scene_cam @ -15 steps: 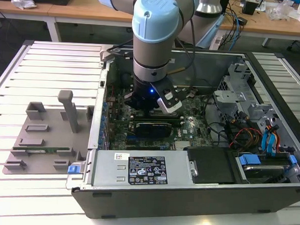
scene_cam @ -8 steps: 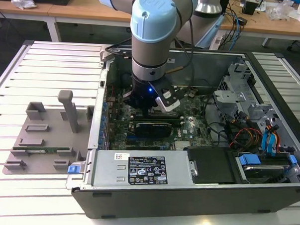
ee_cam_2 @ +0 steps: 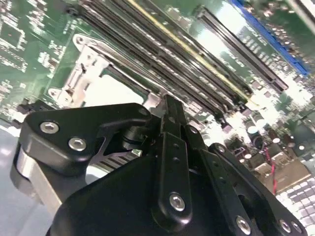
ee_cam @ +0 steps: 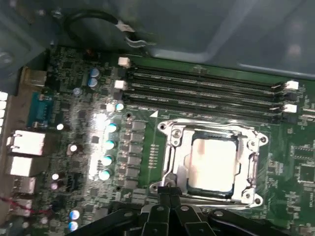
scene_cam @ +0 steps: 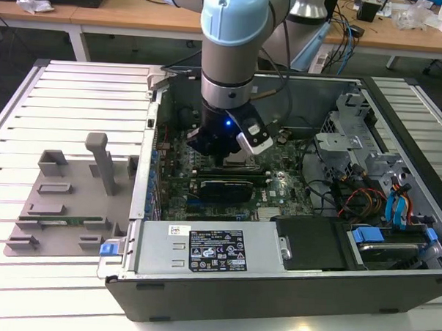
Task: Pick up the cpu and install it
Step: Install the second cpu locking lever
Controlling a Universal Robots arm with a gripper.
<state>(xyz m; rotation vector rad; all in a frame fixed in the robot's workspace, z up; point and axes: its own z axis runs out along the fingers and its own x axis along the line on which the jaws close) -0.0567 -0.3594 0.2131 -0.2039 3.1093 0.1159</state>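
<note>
Hovering low over the motherboard (scene_cam: 279, 186) inside the open computer case (scene_cam: 289, 286), the gripper (ee_cam: 170, 194) had its jaws pressed together and empty, since the cpu (ee_cam: 212, 162) already lay seated in the socket frame (ee_cam: 170, 147) at their two o'clock.

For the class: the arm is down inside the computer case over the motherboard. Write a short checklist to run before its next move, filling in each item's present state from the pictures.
1. The cpu lies inside the socket frame: ok.
2. The cpu sits level and fully seated: cannot tell.
3. The gripper is beside the frame's edge, not over the chip: ok.
4. The gripper holds nothing: ok.
5. The memory slots next to the socket are free of the arm: ok.
6. Loose cables lie toward the exterior view's right, away from the gripper: ok.
</note>
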